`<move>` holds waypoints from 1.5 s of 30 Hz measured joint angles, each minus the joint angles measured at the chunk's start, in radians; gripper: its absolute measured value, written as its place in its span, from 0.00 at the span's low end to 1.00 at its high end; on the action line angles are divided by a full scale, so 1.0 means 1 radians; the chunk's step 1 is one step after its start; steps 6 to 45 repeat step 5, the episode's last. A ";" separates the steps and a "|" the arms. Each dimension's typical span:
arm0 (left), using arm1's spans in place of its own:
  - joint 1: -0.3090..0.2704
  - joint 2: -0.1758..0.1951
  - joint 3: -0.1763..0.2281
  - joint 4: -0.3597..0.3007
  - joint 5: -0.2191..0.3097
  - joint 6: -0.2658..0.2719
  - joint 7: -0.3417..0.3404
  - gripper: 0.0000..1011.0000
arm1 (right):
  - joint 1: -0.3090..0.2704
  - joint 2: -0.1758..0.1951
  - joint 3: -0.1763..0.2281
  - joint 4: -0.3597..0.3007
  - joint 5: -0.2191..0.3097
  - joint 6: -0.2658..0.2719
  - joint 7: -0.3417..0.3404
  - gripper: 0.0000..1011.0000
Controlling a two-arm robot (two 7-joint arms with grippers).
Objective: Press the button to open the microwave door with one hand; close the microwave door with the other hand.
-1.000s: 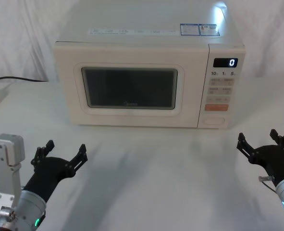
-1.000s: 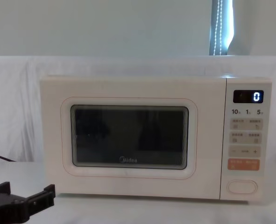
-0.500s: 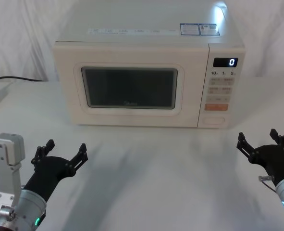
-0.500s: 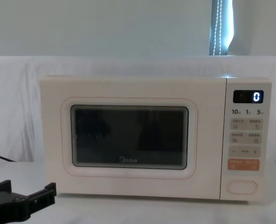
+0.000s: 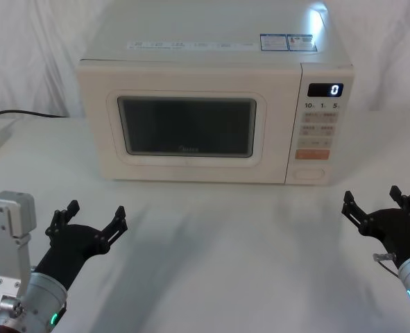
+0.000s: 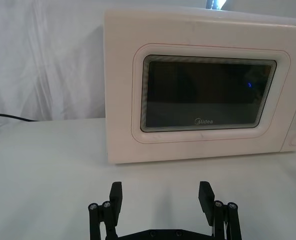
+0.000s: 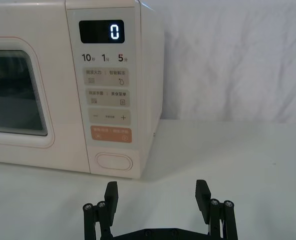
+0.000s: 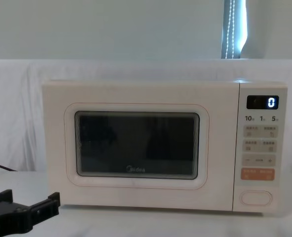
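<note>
microwave door: shut flush with the cream microwave body, which sits toward the back edge of the white-draped table, about mid-width. Dark window, "Midea" logo under the glass.
button: wide pill key at the bottom of the control panel, on the microwave's right end, just under the orange key. Display reads 0.
left gripper: near the front-left corner of the table, well apart from the door, fingers spread wide, holding nothing. Wrist view has it facing the door window.
right gripper: near the front-right edge of the table, fingers spread wide, empty. Wrist view has it lined up roughly with the panel end, button ahead of it and a bit off to one side.
stage: judging by the closed door and both grippers off the appliance, nothing started; button press comes first.
handling, button: likely a stiff spring latch key, short travel, needs a firm straight push with one fingertip on its middle; smooth plastic, an off-centre tip may slide off the rim.
handling, door: rigid hinged panel, light to swing, probably hinges on the left; no grasp needed, push flat on the frame near the free edge beside the panel, not on the glass.
risk: microwave looks light enough to skid back on the cloth under a hard push.
other: black cable at the back-left edge of the table.
</note>
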 joint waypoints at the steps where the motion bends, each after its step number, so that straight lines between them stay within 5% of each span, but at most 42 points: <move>1: 0.000 0.000 0.000 0.000 0.000 0.000 0.000 0.99 | 0.000 0.000 0.000 0.000 0.000 0.000 0.000 0.99; 45: 0.000 0.000 0.000 0.000 0.000 0.000 0.000 0.99 | 0.000 0.000 0.000 0.000 0.000 0.000 0.000 0.99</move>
